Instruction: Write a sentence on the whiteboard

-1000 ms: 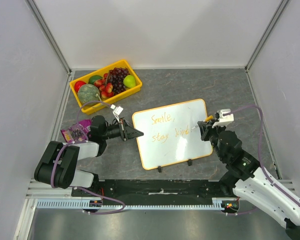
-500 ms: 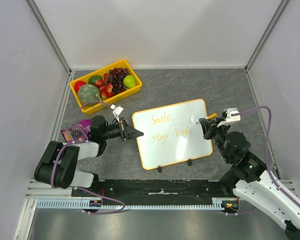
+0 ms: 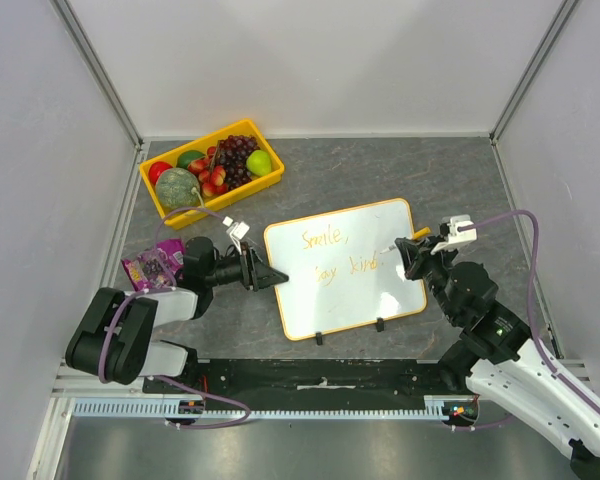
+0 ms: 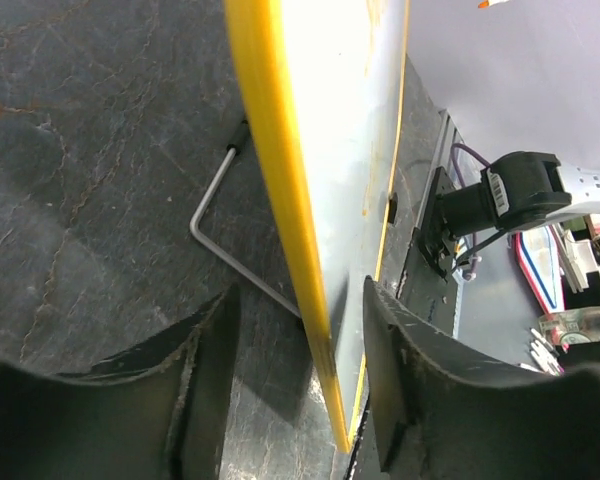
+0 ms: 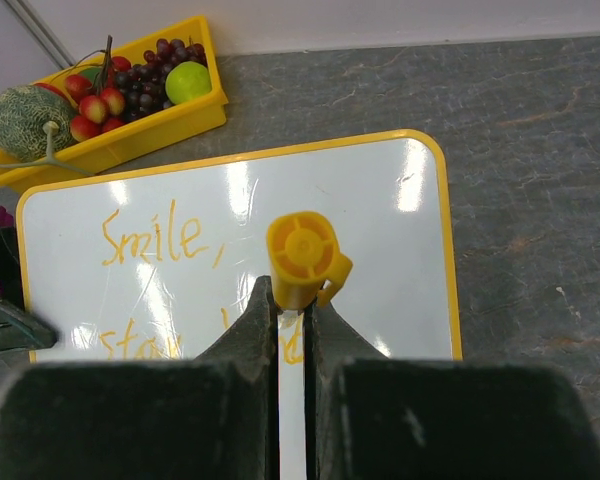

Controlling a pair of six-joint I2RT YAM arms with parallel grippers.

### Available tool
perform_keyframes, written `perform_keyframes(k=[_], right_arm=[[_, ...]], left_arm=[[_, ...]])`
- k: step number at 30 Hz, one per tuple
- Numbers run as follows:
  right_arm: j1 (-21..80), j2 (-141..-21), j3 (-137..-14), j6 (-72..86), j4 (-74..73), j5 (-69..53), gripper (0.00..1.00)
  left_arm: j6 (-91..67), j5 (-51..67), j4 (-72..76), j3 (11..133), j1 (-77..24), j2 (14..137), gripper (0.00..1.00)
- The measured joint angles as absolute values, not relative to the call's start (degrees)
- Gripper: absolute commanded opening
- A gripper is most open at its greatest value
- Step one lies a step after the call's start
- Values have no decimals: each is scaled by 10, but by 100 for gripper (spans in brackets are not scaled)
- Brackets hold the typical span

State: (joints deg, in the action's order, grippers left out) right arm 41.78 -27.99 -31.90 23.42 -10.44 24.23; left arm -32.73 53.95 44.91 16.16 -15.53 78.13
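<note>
Our left hand (image 3: 271, 277) is open. In its wrist view the two dark fingers (image 4: 205, 385) stand on either side of the whiteboard's orange-yellow rim, with a gap showing on each side, so they straddle the edge without pinching it. Just beyond the rim, a bent wire leg (image 4: 218, 238) runs down to the grey surface (image 3: 380, 170).

Our right hand (image 3: 405, 259) is closed on a yellow-orange marker (image 5: 302, 255). The fingers press its barrel from both sides, and its round end faces the wrist camera. We cannot see the tip, so we cannot tell whether it touches the board. From above, this hand sits over the board's right part, next to the end of the second line.

The whiteboard (image 3: 355, 300) lies in the middle of the surface between our two arms, turned a little so that its right side sits farther back. Two small black feet (image 3: 320, 338) show on its near edge. The sentence (image 3: 323, 238) is in thin orange handwriting: "Smile," is on the upper line and "kind" is readable on the lower one. The start of the lower line looks faint from above.

Behind the board to the left and a little apart from it, a yellow crate (image 3: 250, 192) holds dark grapes (image 3: 238, 152), a green apple (image 3: 259, 162), a netted melon (image 3: 178, 186) and small red fruit. A purple packet (image 3: 152, 263) lies just beside the left arm, on its far side.
</note>
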Motion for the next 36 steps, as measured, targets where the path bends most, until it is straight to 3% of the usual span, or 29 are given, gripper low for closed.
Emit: perform_keyframes(k=[5, 7, 8, 36], right_arm=[[418, -285, -319, 234, -105, 238, 0], [418, -285, -319, 235, -105, 237, 0], [418, -286, -319, 236, -105, 234, 0], [418, -348, -319, 312, -144, 102, 0]], left_arm=[[-312, 525, 435, 153, -156, 762, 73], [-309, 522, 433, 152, -156, 756, 87], [-307, 520, 432, 152, -156, 753, 89], [-303, 510, 421, 152, -156, 752, 93]])
